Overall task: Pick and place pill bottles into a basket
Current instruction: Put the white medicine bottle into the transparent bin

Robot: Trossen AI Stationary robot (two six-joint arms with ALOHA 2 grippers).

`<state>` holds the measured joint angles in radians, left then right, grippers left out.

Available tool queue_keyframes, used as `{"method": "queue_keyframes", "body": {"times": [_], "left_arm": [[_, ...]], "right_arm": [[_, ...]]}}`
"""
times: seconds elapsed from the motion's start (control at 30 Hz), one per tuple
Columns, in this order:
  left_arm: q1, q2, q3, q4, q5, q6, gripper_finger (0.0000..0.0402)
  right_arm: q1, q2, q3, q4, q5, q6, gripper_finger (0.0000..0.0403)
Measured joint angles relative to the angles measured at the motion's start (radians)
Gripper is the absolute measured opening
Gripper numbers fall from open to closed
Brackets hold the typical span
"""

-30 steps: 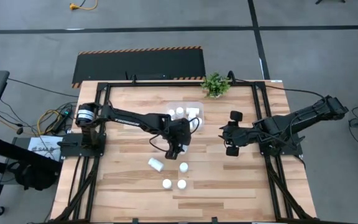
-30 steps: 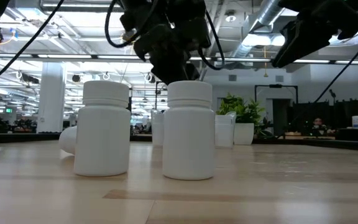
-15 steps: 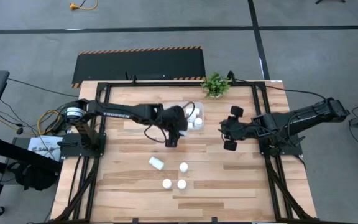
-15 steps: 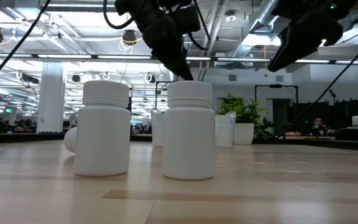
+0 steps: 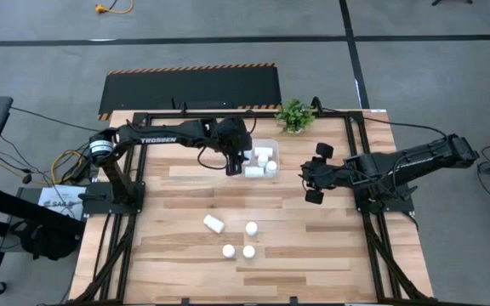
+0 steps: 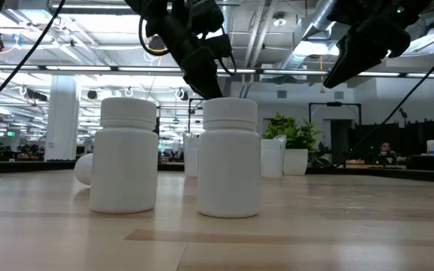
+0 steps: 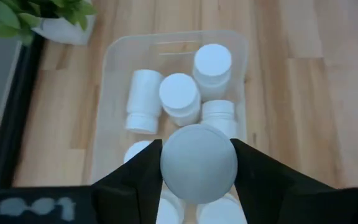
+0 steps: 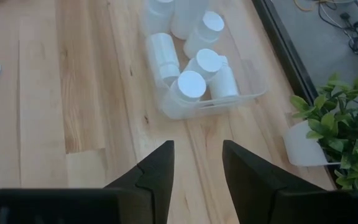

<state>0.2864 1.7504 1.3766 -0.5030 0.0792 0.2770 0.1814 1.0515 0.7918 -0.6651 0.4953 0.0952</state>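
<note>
left gripper [image 7: 198, 163] now over basket [image 7: 107, 68], clamping pill bottle [image 7: 198, 163]

Grey concrete floor [image 5: 41, 51], hazard-striped black mat [image 5: 190, 89], bright ceiling lights [image 6: 21, 38].

Large open industrial lab hall, grey concrete floor [image 5: 49, 59], exposed ceiling ducts [image 6: 319, 15], strip lights, black-framed wooden test table [image 5: 177, 246], trailing cables [image 5: 66, 161].

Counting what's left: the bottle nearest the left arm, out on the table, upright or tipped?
Tipped. In the high view that pill bottle lies on its side, an elongated shape, while the other three loose ones show round caps.
</note>
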Motion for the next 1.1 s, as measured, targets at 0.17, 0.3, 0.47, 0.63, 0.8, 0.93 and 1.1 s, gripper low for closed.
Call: {"method": "queue_keyframes", "body": {"times": [0.17, 0.3, 0.47, 0.63, 0.8, 0.93, 1.1], "left_arm": [[0.007, 0.001, 0.000, 0.010, 0.046, 0.008, 0.0152], [0.007, 0.001, 0.000, 0.041, 0.045, 0.010, 0.0163], [0.013, 0.002, -0.007, 0.106, 0.021, 0.002, 0.0154], [0.019, 0.019, -0.007, 0.131, 0.014, -0.008, 0.0154], [0.008, 0.077, -0.009, 0.135, 0.013, -0.027, 0.0163], [0.005, 0.087, -0.009, 0.135, 0.006, -0.028, 0.0159], [0.012, 0.086, -0.008, 0.135, -0.010, -0.012, 0.0156]], "right_arm": [[-0.001, 0.000, 0.000, 0.000, 0.000, 0.000, 0.0127], [-0.015, 0.000, 0.000, 0.000, -0.003, 0.000, 0.0128], [-0.037, 0.000, 0.000, 0.000, -0.002, -0.002, 0.0127], [-0.047, 0.000, 0.000, 0.000, -0.002, -0.025, 0.0127], [-0.047, 0.000, 0.000, 0.005, 0.000, -0.025, 0.0126], [-0.047, -0.001, 0.000, 0.008, 0.000, -0.025, 0.0126], [-0.047, -0.001, 0.000, 0.013, 0.000, -0.025, 0.0126]]}}
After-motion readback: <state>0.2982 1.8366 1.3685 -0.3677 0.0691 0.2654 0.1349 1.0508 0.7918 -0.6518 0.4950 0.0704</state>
